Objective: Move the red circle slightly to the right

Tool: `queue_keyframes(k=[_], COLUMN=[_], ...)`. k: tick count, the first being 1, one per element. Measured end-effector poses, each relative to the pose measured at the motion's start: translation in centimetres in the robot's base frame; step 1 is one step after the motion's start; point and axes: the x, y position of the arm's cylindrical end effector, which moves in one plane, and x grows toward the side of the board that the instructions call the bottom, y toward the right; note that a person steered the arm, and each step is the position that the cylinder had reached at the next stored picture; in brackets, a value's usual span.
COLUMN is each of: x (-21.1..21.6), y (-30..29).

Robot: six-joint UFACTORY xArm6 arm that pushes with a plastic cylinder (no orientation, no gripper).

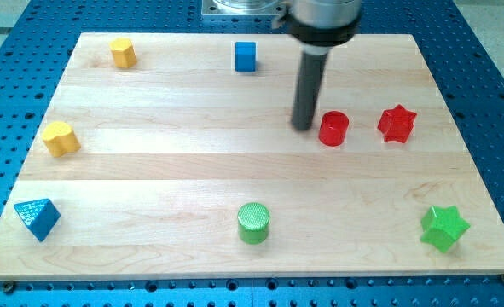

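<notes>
Sitting just left of red circle (333, 129), my tip (303, 128)

The arm (307, 85) is cut off by the view's top edge, so its upper part is unseen. The wooden board's (234, 170) near corners are just above the view's bottom.

The arm ends in a straight, round rod (305, 94) — dark grey, smooth, with a faint sheen down its length. Above it sits a wider dark collar (323, 21), cylindrical and matte — its upper part is cut off by the frame. My tip (302, 128) is blunt and flat.
</notes>
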Motion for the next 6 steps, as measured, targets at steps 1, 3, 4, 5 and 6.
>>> queue_keyframes(k=[1, 3, 4, 5, 6], x=[3.6, 1.7, 1.7, 5.3, 15.0], y=[2.2, 3.4, 5.7, 4.2, 3.7])
